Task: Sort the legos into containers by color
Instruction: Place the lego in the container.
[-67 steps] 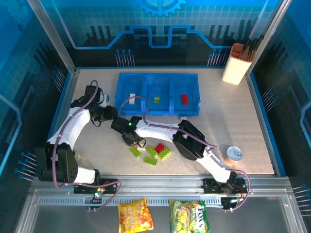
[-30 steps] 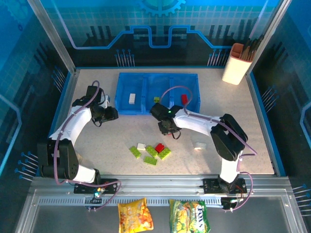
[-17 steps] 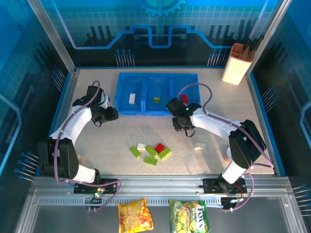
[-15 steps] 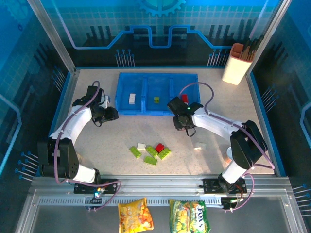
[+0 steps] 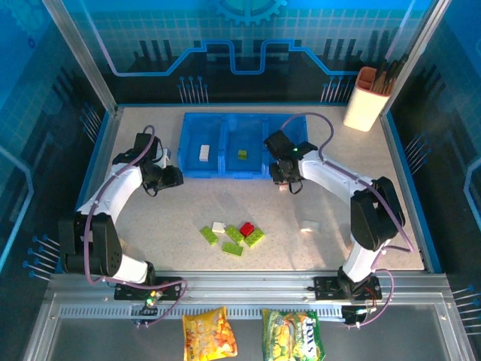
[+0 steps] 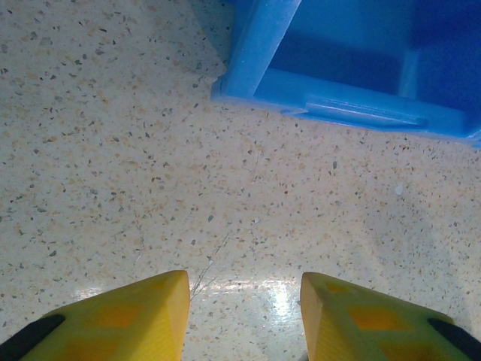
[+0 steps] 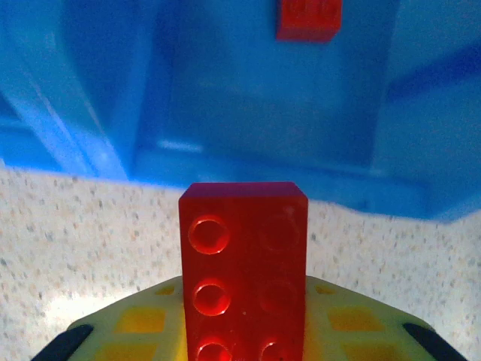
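Speckled beige table point(image 5: 150, 218) fills the enclosure, with blue panel walls behind it; the blue tray point(image 5: 243, 174) with three compartments lies in the upper middle of the top view. The right gripper point(image 5: 284, 179) is at the near wall of the tray, in front of the compartment on the frame's right; its yellow fingers point(image 7: 139, 331) are clamped on a red brick point(image 7: 243, 263), which stands upright between them with the studs facing the wrist camera. A second red brick point(image 7: 308, 19) lies inside that compartment, at the top of the wrist view.

The left gripper point(image 5: 174, 177) hovers over bare table just beside the near left corner of the tray; its fingers point(image 6: 135, 316) stand a little apart, with nothing between them.

A white brick point(image 5: 204, 151) lies in the compartment on the frame's left; a lime brick point(image 5: 243, 154) lies in the middle one. The loose bricks point(image 5: 234, 235), lime, white and red, sit in a small cluster in the lower middle of the table; two white pieces lie apart, to the frame's right of them. A cup point(image 5: 367, 101) stands in the upper right corner; two snack bags point(image 5: 209, 335) lie along the bottom edge.
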`<state>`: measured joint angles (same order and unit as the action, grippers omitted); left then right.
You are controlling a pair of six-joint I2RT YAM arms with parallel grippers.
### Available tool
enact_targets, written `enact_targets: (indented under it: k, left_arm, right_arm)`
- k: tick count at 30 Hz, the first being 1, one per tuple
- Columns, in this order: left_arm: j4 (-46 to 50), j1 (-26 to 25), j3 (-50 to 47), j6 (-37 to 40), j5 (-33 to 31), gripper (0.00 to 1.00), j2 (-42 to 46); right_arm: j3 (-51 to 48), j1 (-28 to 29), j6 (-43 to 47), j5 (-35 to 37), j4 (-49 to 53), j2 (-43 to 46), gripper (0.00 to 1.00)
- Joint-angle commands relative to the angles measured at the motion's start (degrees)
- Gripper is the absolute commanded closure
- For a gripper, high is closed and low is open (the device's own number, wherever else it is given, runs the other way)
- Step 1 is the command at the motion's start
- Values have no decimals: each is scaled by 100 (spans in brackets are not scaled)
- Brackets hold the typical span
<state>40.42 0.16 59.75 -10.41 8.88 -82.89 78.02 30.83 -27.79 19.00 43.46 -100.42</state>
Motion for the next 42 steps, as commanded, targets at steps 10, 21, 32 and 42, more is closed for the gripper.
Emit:
enact_targets:
  k: [10,21,32,42]
  left_arm:
    - [178,6,149,100,80,56,-84]
    - [238,15,213,137,18,55,-271]
    - [288,10,230,176,-97,54,-373]
    - [299,10,226,177,-120,54,-407]
  right_arm:
    - [1551,-766,637,-385,224,-1130,67]
    - [2939,-1106,782,-968,316,-2374,67]
    - [2949,-1290,610,-1953,-53,-2790,67]
    - [2598,-1387,591,-2070,-242,-2799,65]
